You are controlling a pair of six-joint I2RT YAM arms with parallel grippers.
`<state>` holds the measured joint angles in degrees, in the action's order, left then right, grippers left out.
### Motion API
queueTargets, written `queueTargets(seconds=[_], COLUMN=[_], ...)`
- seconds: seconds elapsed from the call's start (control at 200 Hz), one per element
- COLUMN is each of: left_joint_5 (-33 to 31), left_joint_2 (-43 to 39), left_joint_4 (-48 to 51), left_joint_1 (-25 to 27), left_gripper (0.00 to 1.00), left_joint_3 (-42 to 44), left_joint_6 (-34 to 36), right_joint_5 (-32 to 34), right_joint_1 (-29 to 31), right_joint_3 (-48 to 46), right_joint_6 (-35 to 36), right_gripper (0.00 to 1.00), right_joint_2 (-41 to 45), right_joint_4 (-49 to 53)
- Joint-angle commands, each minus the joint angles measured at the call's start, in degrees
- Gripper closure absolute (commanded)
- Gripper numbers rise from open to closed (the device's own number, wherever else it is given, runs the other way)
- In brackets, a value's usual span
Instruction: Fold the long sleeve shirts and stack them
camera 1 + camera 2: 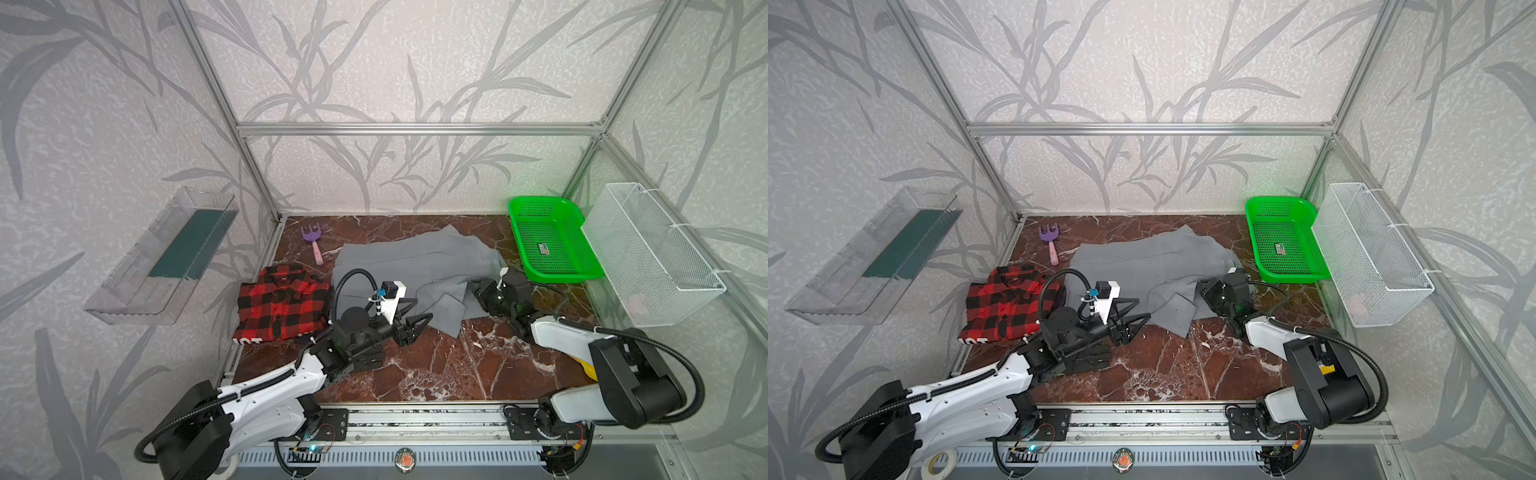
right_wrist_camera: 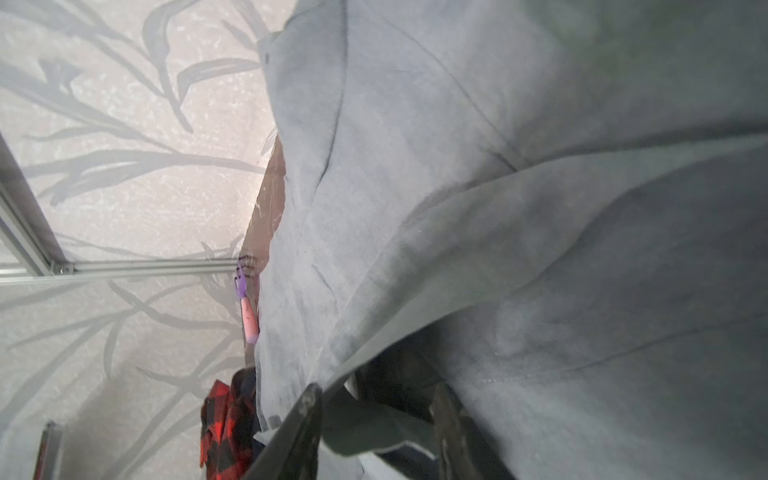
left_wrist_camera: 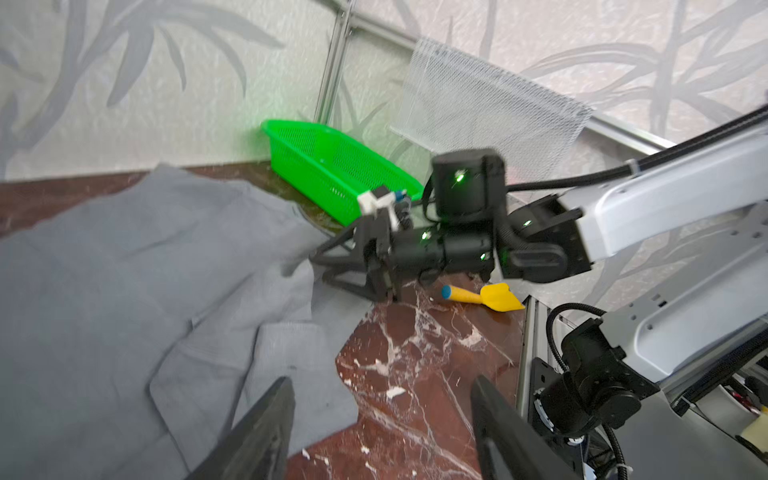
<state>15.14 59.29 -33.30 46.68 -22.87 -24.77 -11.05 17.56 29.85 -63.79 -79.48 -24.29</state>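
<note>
Judging the job about half done, we see the plaid shirt (image 1: 282, 305) folded at the table's left edge and the grey shirt (image 1: 415, 266) sprawled mid-table, partly folded, not stacked. Our left gripper (image 3: 382, 386) hangs open and empty over its near hem; our right gripper (image 2: 376, 395) is open, a grey fold loose between its jaws. We work on a red marble tabletop (image 1: 436, 365) inside leaf-papered walls (image 1: 415, 62), a green basket (image 1: 536, 199) at far right.
</note>
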Motion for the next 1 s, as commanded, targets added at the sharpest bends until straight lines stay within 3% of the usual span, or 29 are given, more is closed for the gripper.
queueTargets(seconds=[0.0,0.12,0.215,0.35,0.485,0.615,0.75,0.995], left_joint_5=[-5.7,-7.5,-4.7,-1.5,-2.8,-5.5,-10.2,-16.1], left_joint_2=[0.2,-0.1,0.3,1.0,2.4,2.4,0.2,-1.2], left_joint_4=[12.3,32.6,44.0,52.6,58.0,60.1,62.3,65.7], left_joint_1=[-0.1,-3.7,-9.4,-15.6,-19.8,-21.8,-22.1,-22.2], left_gripper=[0.34,0.28,0.24,0.19,0.13,0.04,0.01,0.01], left_joint_3=[-2.7,-10.8,-16.3,-21.5,-24.4,-24.9,-25.0,-25.6], left_joint_6=[-11.4,-10.1,-7.8,-3.4,0.2,1.5,4.1,4.6], right_joint_5=[-4.6,-14.2,-13.7,-11.1,-0.9,4.9,4.8,-0.7], right_joint_1=[0.3,0.5,1.3,2.1,2.0,2.1,2.7,6.1], right_joint_3=[2.5,7.4,7.5,10.0,6.6,6.9,9.5,13.9], right_joint_6=[9.0,14.1,16.6,21.9,24.5,29.1,33.6,41.3], right_gripper=[0.51,0.51,0.51,0.51,0.51,0.51,0.49,0.48], right_joint_2=[-0.3,-6.1,-7.5,-8.9,0.3,8.4,13.5,9.8], right_joint_4=[7.6,9.0,8.1,13.0,17.5,23.8,28.8,33.7])
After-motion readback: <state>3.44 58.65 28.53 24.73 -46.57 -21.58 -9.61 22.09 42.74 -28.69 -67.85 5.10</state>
